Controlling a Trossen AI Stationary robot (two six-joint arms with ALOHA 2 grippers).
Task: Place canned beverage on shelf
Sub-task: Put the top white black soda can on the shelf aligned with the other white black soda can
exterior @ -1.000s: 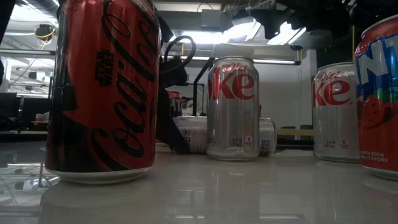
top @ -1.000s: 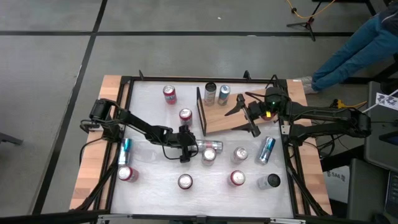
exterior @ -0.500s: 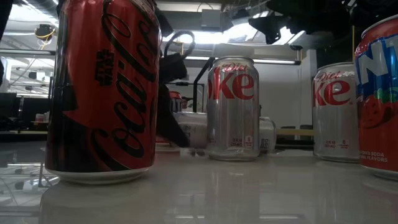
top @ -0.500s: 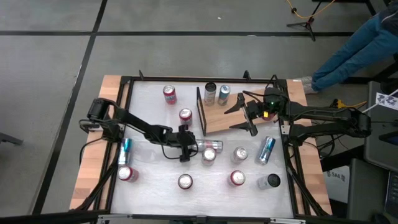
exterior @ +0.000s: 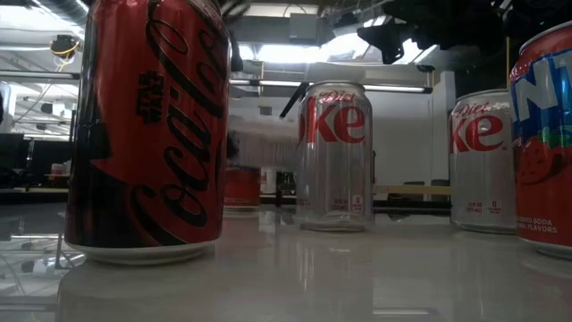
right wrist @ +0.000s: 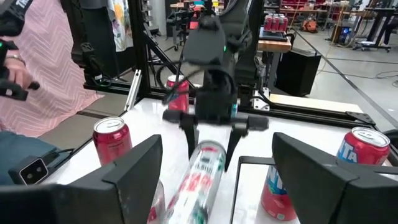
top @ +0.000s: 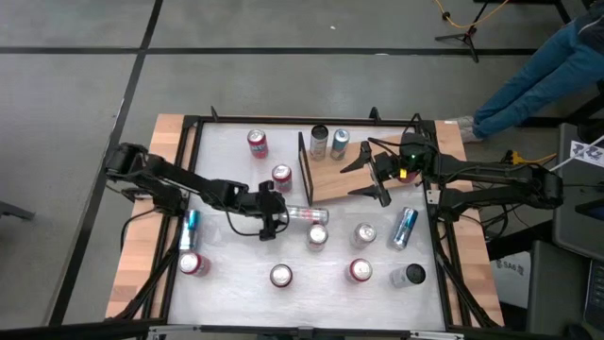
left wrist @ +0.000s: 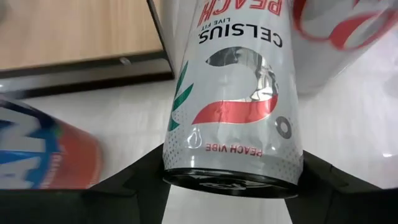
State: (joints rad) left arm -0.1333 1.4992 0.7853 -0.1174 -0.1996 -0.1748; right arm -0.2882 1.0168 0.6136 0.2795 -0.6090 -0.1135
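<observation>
left gripper (top: pixel 276 210): mid-table, clamped on the near end of a slim white can (top: pixel 304 215); the left wrist view shows a finger on each side of its base
held can: lying sideways, long axis left to right, smooth glossy metal cylinder, white with red and green print, black bottom rim (left wrist: pixel 231 180); free end points right, just near of the shelf's near-left corner
shelf (top: pixel 330 178): flat light-brown wooden board, matte grain, thin black metal upright at its left end; sits right of centre toward the far side of the table
on shelf: two upright cans (top: pixel 328 143) at its far edge, one dark-topped, one blue and silver
right gripper (top: pixel 364 174): over the right part of the shelf, jaws spread wide, nothing between them; dark angular fingers (right wrist: pixel 127 171)
table (top: pixel 226 250): glossy white top, black frame, wooden side strips
loose cans: red ones upright at far left (top: pixel 257 143) and just left of the shelf (top: pixel 281 175); a blue one lying at the left edge (top: pixel 191 229); silver ones upright near centre (top: pixel 316 235); a blue one lying at right (top: pixel 404 228)
low view: big red can (exterior: pixel 147 125) close up at left, silver can (exterior: pixel 334 154) at centre, both shiny with reflections on the tabletop
person: legs in blue at far right beyond the table (top: pixel 547 66)
</observation>
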